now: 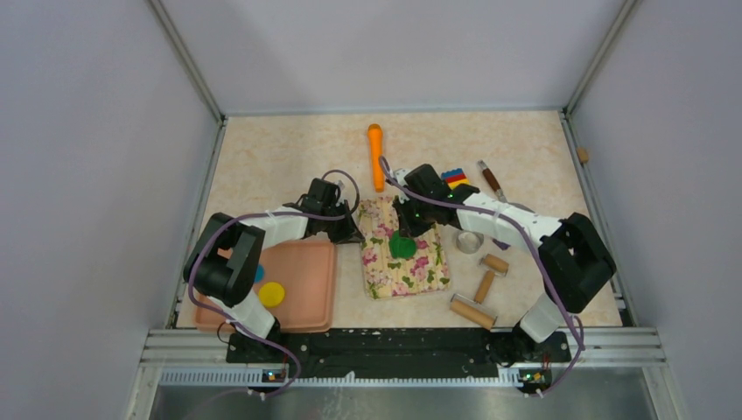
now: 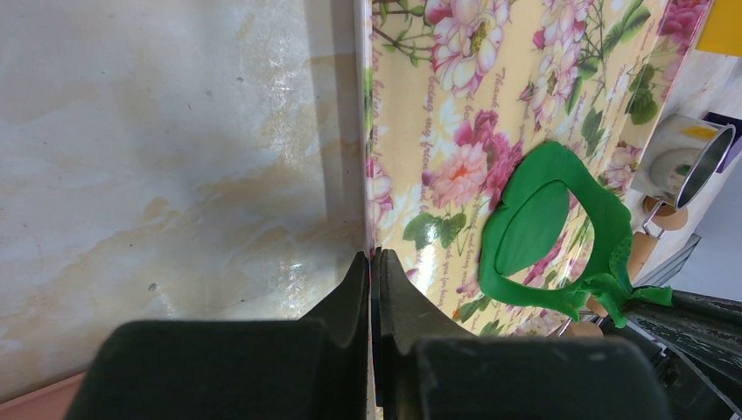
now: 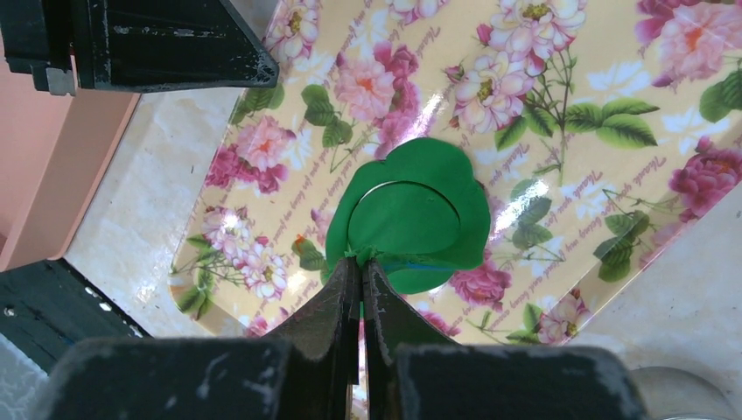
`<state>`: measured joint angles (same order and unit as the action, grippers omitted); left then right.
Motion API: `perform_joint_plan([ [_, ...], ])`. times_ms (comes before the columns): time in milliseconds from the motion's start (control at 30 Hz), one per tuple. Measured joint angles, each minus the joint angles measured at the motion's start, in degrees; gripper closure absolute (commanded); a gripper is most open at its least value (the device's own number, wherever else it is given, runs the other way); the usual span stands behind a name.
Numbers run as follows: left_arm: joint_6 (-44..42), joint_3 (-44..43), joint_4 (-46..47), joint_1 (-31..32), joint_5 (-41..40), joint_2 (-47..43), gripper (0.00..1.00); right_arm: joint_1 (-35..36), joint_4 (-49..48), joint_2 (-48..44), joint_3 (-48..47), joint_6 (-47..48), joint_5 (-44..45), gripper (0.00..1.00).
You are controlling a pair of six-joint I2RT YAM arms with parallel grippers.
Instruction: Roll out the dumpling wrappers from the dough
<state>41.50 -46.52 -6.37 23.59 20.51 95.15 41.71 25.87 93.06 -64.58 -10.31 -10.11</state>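
1. The right gripper [image 3: 361, 262] is closed, its tips pinching the rim of the dark green ragged-edged clay dough [image 3: 477, 219].
2. The dough lies on the yellow floral mat [image 3: 569, 175], ringing a neat round dark green clay disc [image 3: 402, 214].
3. The left gripper [image 2: 372, 260] is closed, with its tips at the mat's left edge. Whether it grips the mat cannot be told.

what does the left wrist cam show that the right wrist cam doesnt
Only left wrist: the metal ring cutter plainly, a yellow block at the corner. Only right wrist: the pink tray as more than a sliver. Both: the floral mat, the green dough with a round wrapper cut in it, the left gripper shut at the mat's edge, the right gripper shut on the dough's rim.
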Motion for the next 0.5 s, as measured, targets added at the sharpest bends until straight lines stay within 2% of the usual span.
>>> perform_joint_plan([
  [233,-0.87,-0.20,-0.17,0.00,0.02,0.00,1.00,-0.04,-0.44,0.15,-0.74,-0.26,-0.13,1.00],
  [367,-1.31,-0.66,-0.85,-0.13,-0.09,0.04,1.00,-0.20,-0.94,2.03,-5.11,-0.31,-0.24,1.00],
  [500,-2.64,-1.77,-2.36,-1.40,-0.46,0.15,0.92,-0.24,-2.27,4.22,-9.07,-0.35,-0.35,1.00],
])
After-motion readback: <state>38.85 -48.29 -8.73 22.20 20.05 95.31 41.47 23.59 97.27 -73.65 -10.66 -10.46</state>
